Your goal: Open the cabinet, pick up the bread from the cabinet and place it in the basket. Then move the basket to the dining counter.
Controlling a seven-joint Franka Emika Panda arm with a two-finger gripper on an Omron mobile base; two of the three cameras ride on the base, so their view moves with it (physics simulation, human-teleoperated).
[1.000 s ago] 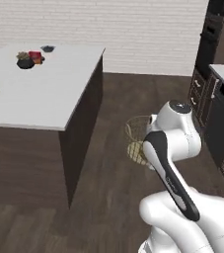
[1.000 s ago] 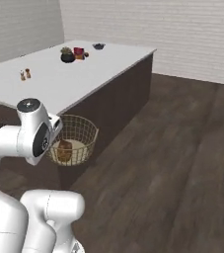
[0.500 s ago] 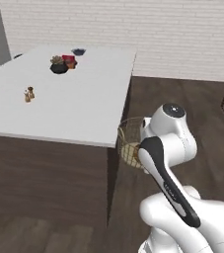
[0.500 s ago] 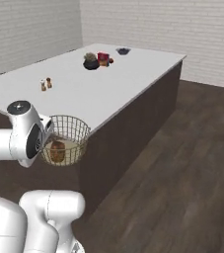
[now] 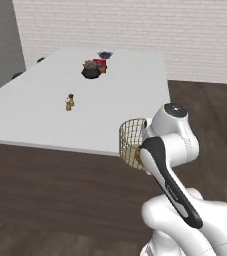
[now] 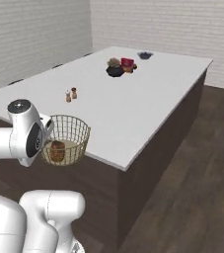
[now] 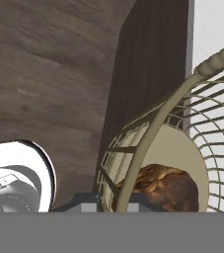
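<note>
The tan wire basket (image 6: 70,139) hangs in the air just off the near edge of the white-topped dining counter (image 6: 148,94), its rim a little above the counter top. The brown bread (image 6: 57,150) lies in its bottom. My gripper (image 7: 114,202) is shut on the basket's thin rim (image 7: 153,129), and the hand view looks down into the mesh at the bread (image 7: 165,187). In the left base view the basket (image 5: 130,142) shows beside my white arm, which hides part of it, against the counter (image 5: 45,120). The cabinet is out of view.
On the counter's far end stand a dark bowl with a plant (image 5: 90,71), a red box (image 5: 100,63) and a small dark bowl (image 5: 105,54). Two small shakers (image 5: 69,102) stand mid-counter. Dark wood floor (image 6: 197,188) lies to the right of the counter.
The whole scene has shifted: the base has driven closer to the dining counter and turned toward it. The basket with the bread stays gripped, and now hangs at the counter's edge.
</note>
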